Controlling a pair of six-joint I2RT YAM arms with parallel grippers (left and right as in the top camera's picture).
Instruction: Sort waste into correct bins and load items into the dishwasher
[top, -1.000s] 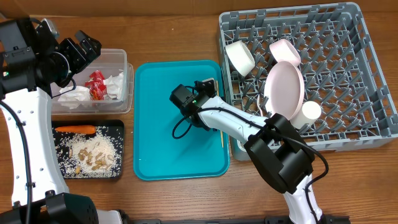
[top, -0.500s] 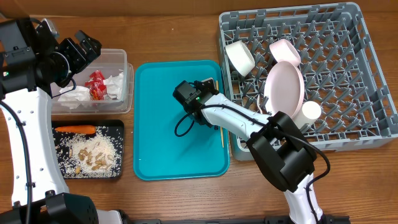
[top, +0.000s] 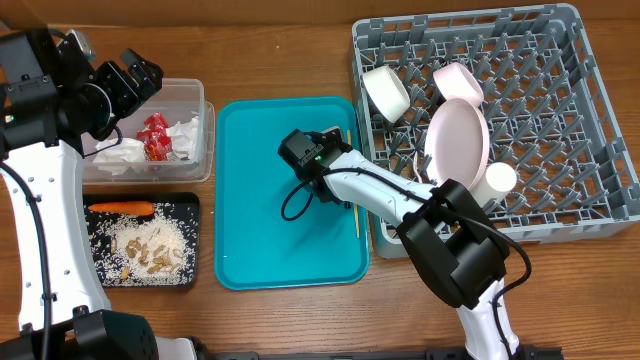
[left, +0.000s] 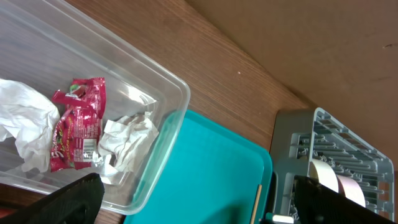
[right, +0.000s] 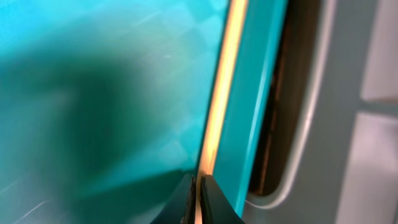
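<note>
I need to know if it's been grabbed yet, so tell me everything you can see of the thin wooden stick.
The wooden stick is thin, straight and pale tan, like bare wood. It runs along the teal tray's right rim, next to the grey rack. The right tool is shut just above it, not gripping it.
</note>
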